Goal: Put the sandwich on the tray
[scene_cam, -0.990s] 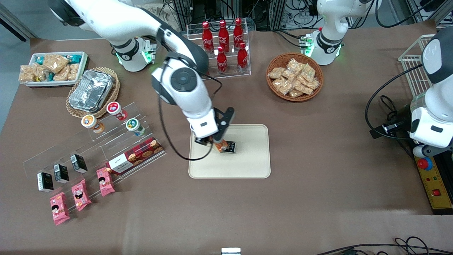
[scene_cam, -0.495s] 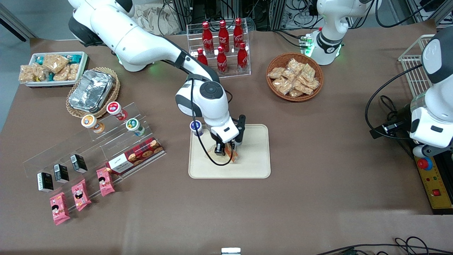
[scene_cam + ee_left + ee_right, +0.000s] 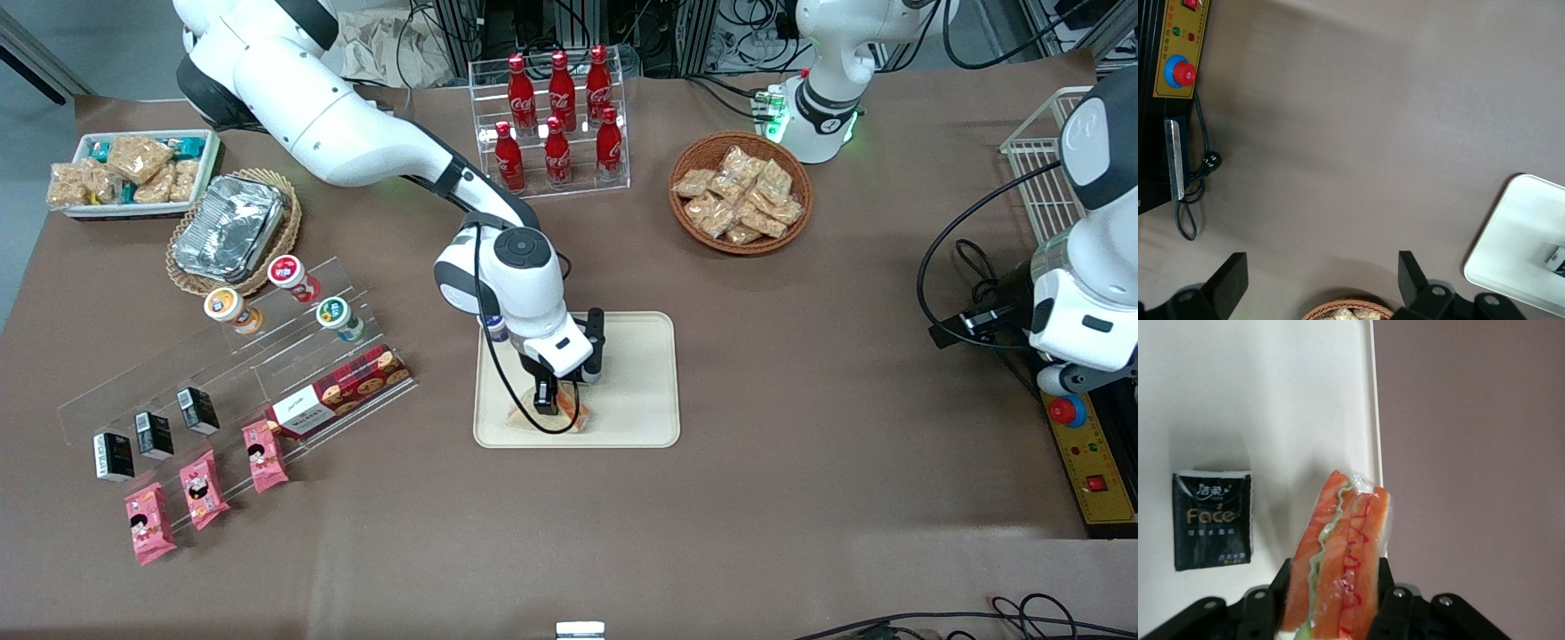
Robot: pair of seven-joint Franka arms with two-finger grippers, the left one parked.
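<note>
My right gripper hangs low over the cream tray, near the tray's edge closest to the front camera. It is shut on the sandwich, a clear-wrapped wedge with orange-pink and green filling. In the right wrist view the sandwich stands on edge, pinched between the two black fingers of the gripper, over the tray close to its rim. I cannot tell whether the sandwich touches the tray. The arm hides part of the tray in the front view.
A small black tissue pack lies on the tray beside the sandwich. A blue-lidded cup stands at the tray's corner under the arm. Farther from the front camera are a rack of red bottles and a wicker basket of snack packets.
The arm has carried the sandwich across the tray toward the front camera and lower, and the wrist has turned. The gripper has stayed shut on the sandwich.
</note>
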